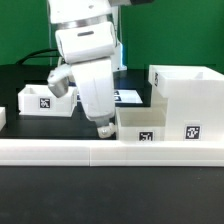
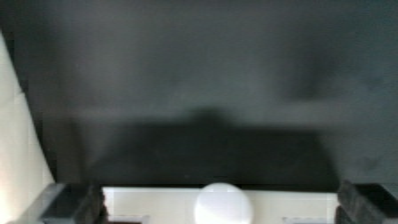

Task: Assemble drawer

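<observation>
Straddling the round knob (image 2: 221, 198) of a small white plastic knobbed tray (image 1: 140, 126), gripper (image 1: 104, 128) jaws spread, nothing clamped (contact unclear). Tray sits against the long low white rail (image 1: 60, 152), probably being pushed shut, and sticks out of the large white boxy casing (image 1: 185, 95) on the exterior view's right.

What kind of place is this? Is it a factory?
Probably a robot lab's test table, not a factory. A white robot arm works over a black table, the white drawer parts wear black-and-white square tags, and there is a green backdrop behind.
</observation>
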`<state>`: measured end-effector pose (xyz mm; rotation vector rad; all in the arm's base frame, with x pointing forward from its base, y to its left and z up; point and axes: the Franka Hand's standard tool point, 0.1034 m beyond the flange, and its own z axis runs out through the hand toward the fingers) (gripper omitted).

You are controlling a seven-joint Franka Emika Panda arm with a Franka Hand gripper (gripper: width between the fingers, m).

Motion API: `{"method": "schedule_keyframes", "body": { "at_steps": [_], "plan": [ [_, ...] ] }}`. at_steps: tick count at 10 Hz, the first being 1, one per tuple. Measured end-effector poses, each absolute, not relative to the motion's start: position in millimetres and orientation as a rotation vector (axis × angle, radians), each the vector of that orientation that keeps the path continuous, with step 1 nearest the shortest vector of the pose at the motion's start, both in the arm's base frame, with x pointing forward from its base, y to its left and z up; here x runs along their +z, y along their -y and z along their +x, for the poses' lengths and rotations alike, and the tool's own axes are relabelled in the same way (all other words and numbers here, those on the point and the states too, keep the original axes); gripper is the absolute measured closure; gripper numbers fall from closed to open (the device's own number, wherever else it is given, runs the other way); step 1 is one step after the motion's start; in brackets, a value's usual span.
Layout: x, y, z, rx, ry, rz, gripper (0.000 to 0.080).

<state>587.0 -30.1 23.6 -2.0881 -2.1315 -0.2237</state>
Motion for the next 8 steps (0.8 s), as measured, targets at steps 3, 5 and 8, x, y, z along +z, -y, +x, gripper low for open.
{"method": "schedule_keyframes", "body": {
  "at_steps": [3,5,8],
  "plan": [
    [23.0,32,586,-0.222,2.127,-2.092,0.015],
    [17.1,29,585,-0.222,2.125,-2.084,0.015],
    [16.9,16,587,-0.233,2.121,-2.073,0.015]
  ]
}}
